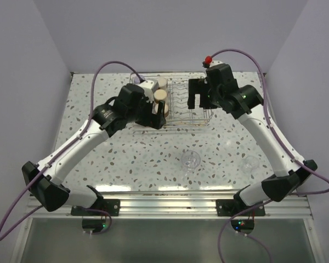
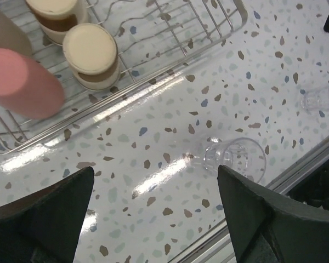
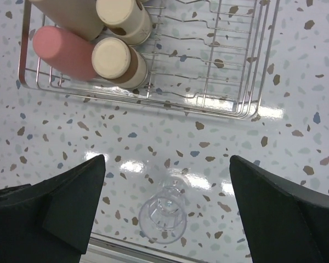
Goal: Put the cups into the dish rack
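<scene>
Mid-load: the left fingers (image 2: 155,175) and right fingers (image 3: 167,164) hang wide open and empty over the dish rack (image 1: 181,104), which holds several cups (image 1: 161,95). 2 clear cups (image 1: 190,160) sit on the surface (image 1: 148,161); next, 1 arm must descend onto 1 of them.

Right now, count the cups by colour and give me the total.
Clear cups: 2, on the table
Pink cup: 1, in the rack
Beige cups: 3, in the rack
Purple cup: 1, in the rack
Taupe cup: 1, in the rack
Total: 8 cups
</scene>
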